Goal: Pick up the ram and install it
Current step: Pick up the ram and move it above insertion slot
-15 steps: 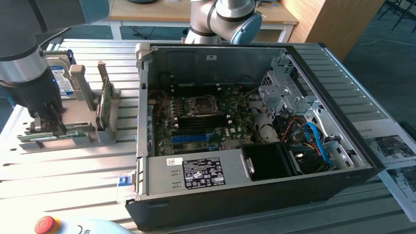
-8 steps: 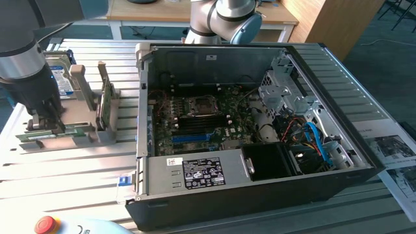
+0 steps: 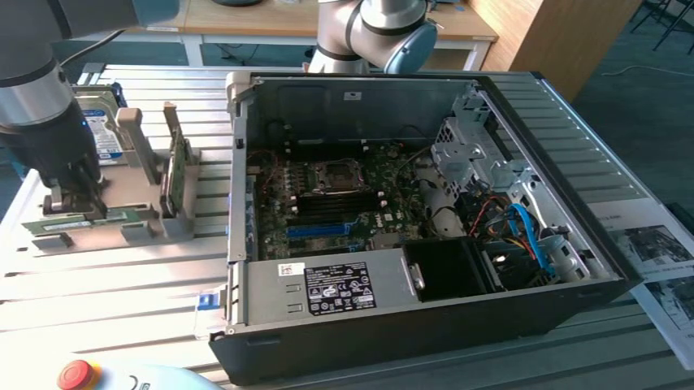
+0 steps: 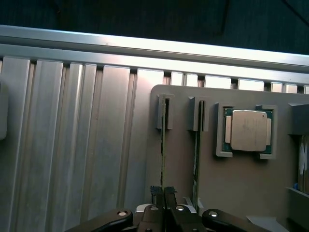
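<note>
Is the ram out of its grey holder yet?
Yes, in the wrist view the ram hangs edge-on just above its slot of the grey holder, with the gripper closed on it near the middle.

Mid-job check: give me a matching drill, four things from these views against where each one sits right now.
Things:
1. thin green ram stick
2. square silver processor chip
3. round red stop button
4. blue cable

Places:
A. inside the open black computer case
B. in a square recess of the grey holder
C. pinched on edge by the gripper
D. the exterior view's lower left corner, outside the case

Pairs: 1-C, 2-B, 3-D, 4-A
</note>
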`<state>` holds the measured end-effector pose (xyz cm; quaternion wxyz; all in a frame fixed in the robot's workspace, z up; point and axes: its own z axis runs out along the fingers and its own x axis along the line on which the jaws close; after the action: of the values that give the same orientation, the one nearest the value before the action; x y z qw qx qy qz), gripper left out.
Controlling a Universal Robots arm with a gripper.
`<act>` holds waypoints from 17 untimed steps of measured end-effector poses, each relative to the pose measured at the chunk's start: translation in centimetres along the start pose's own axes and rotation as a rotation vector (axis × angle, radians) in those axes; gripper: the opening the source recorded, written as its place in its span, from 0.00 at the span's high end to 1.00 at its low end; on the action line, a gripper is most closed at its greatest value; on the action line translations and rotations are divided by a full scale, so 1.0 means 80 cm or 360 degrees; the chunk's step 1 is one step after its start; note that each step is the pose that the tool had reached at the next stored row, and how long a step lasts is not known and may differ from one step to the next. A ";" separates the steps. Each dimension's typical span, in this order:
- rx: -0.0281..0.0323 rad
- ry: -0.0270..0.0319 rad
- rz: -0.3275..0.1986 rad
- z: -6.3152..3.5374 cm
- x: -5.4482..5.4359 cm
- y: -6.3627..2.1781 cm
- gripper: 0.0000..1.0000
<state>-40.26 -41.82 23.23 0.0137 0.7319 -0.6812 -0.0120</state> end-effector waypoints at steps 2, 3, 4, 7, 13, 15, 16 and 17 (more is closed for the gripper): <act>0.00000 -0.00001 0.0003 -0.002 0.000 0.000 0.88; -0.00001 -0.00001 0.0005 -0.003 0.000 0.000 0.88; -0.00001 -0.00001 0.0007 -0.004 0.000 0.000 0.88; -0.00001 -0.00004 0.0012 -0.007 0.000 0.000 0.88; -0.00002 -0.00011 0.0030 -0.016 0.000 0.001 0.88; -0.00001 -0.00011 0.0032 -0.020 0.000 0.001 0.88; -0.00002 -0.00011 0.0032 -0.022 0.000 0.001 0.88; -0.00001 -0.00011 0.0032 -0.024 0.000 0.001 0.88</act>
<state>-40.26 -41.81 25.18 0.0136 0.7250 -0.6885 -0.0121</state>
